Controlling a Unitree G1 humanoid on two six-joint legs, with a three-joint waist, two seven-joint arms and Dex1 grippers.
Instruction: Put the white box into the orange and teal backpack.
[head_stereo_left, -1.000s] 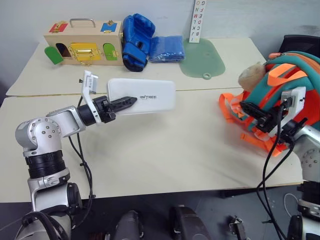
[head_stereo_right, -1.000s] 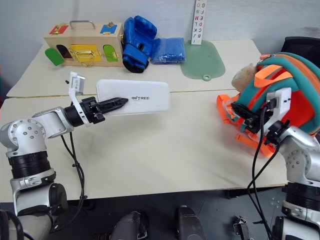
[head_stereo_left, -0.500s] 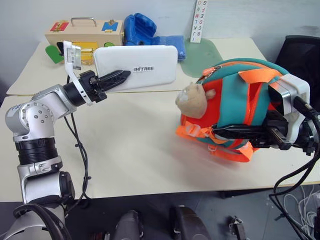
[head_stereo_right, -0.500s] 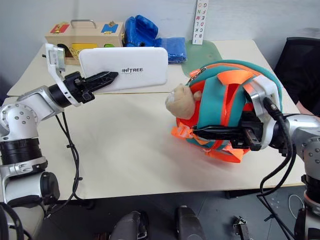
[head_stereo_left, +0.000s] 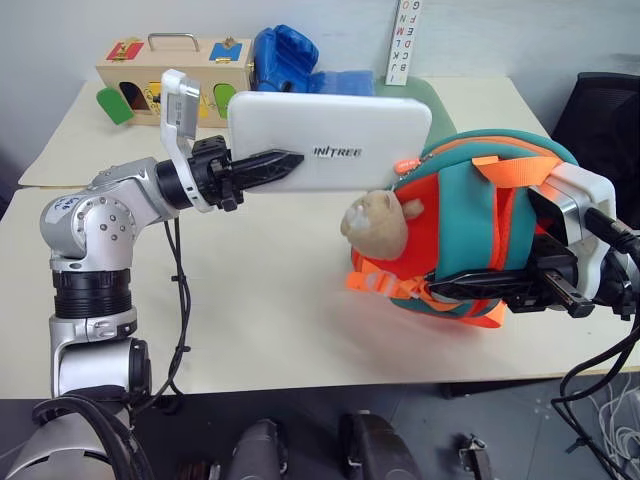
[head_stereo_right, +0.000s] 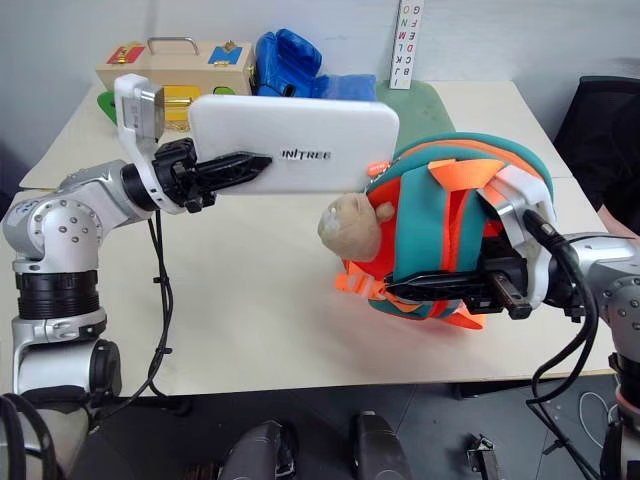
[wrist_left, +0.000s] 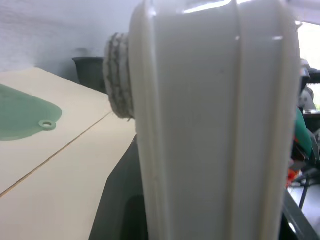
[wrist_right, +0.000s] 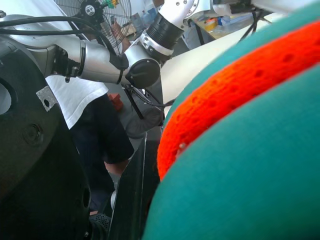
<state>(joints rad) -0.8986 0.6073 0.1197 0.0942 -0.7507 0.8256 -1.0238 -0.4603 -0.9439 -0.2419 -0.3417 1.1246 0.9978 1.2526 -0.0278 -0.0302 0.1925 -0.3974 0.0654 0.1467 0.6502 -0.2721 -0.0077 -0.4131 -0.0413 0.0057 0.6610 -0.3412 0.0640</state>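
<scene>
The left gripper (head_stereo_left: 290, 160) is clamped on one short end of the white box (head_stereo_left: 335, 141), carrying it flat-faced and long side level above the table (head_stereo_left: 250, 300), its far end just over the backpack (head_stereo_left: 480, 230). That looks like a line-up for sliding it in from above. The right gripper (head_stereo_left: 450, 291) is shut on the backpack's lower front, apparently on the orange webbing, probably to steady it upright. A plush toy (head_stereo_left: 375, 220) hangs on the side toward the box. Whether the bag's mouth is open, I can't tell.
</scene>
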